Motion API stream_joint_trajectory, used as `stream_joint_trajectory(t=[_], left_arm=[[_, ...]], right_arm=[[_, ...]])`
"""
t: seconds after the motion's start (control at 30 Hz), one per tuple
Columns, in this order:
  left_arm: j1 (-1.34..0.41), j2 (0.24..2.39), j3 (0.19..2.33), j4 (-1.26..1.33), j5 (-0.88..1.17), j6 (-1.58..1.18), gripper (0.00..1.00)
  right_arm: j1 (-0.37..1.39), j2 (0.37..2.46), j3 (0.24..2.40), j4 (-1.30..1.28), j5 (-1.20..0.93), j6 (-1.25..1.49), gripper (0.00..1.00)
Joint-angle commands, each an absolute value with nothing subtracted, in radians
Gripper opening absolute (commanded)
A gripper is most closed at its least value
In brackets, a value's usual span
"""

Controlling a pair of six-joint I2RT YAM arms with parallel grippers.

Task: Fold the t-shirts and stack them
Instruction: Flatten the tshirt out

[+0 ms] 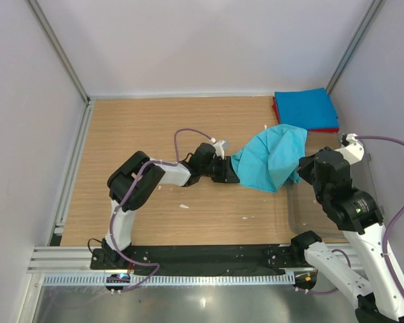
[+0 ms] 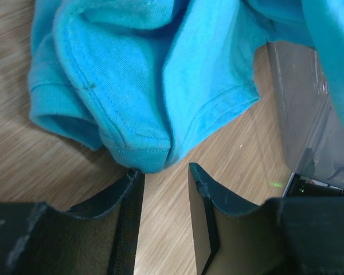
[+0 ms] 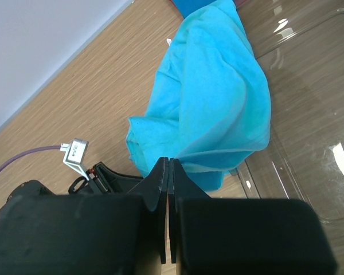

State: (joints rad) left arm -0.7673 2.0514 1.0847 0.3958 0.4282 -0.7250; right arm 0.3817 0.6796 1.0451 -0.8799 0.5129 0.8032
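Top view, crumpled teal t-shirt (image 1: pixel 273 158) mid-bench (image 1: pixel 155 128), near folded blue t-shirt (image 1: pixel 304 108) atop red t-shirt (image 1: pixel 276 111), left wrist view, left end effector (image 2: pixel 166 172) parted, empty, tips at shirt hem, right wrist view, right end effector (image 3: pixel 168 160) pinched closed on shirt edge

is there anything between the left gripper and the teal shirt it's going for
Nothing visible. The left gripper is open, with its tips right at the teal shirt's bunched hem, and only bare table shows between the fingers. The clear tub stands off to the side, not in the path.
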Motion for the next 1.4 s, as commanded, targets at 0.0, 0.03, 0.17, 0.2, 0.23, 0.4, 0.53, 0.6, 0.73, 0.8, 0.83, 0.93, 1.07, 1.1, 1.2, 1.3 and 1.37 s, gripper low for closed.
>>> stream_joint_trajectory(t=[0.0,0.03,0.17,0.2,0.23,0.4,0.53,0.6,0.73,0.8,0.83,0.93,1.07,1.1,1.2,1.3,1.37], left_arm=[[-0.775,2.086,1.108,0.434,0.449,-0.707,0.38],[-0.776,2.086,1.108,0.436,0.448,-0.707,0.37],[-0.784,2.075,1.097,0.433,0.445,-0.704,0.35],[-0.782,2.074,1.095,0.43,0.443,-0.703,0.34],[-0.785,2.069,1.089,0.428,0.44,-0.703,0.33],[-0.787,2.056,1.078,0.434,0.43,-0.713,0.28],[-0.79,2.04,1.077,0.428,0.414,-0.729,0.17],[-0.788,2.031,1.08,0.413,0.405,-0.744,0.05],[-0.788,1.973,1.089,0.33,0.359,-0.768,0.0],[-0.79,1.942,1.085,0.276,0.325,-0.781,0.0],[-0.79,1.924,1.088,0.25,0.31,-0.794,0.0],[-0.788,1.844,1.095,0.16,0.275,-0.804,0.0],[-0.781,1.732,1.127,0.005,0.174,-0.821,0.0],[-0.766,1.688,1.143,-0.074,0.155,-0.83,0.0],[-0.712,1.609,1.149,-0.178,0.126,-0.883,0.0],[-0.586,1.507,1.19,-0.317,0.114,-0.896,0.0],[-0.456,1.448,1.265,-0.38,0.117,-0.879,0.0]], right_arm=[[0.38,0.686,1.049,-0.828,0.528,0.799,0.01],[0.38,0.684,1.051,-0.831,0.528,0.799,0.01],[0.382,0.687,1.049,-0.83,0.531,0.799,0.01],[0.38,0.689,1.048,-0.83,0.529,0.804,0.02],[0.38,0.69,1.048,-0.828,0.528,0.804,0.01],[0.38,0.69,1.039,-0.827,0.523,0.808,0.01],[0.38,0.687,1.032,-0.827,0.523,0.81,0.01],[0.38,0.689,1.029,-0.827,0.523,0.81,0.01],[0.38,0.686,1.02,-0.825,0.522,0.816,0.01],[0.38,0.687,1.017,-0.824,0.525,0.819,0.01],[0.38,0.69,1.014,-0.819,0.522,0.821,0.01],[0.38,0.704,1.009,-0.808,0.509,0.828,0.01],[0.38,0.73,1.014,-0.776,0.479,0.831,0.01],[0.38,0.748,1.022,-0.755,0.471,0.824,0.01],[0.38,0.785,1.034,-0.678,0.46,0.808,0.01],[0.38,0.879,1.072,-0.577,0.433,0.778,0.01],[0.38,0.987,1.118,-0.536,0.411,0.753,0.01]])
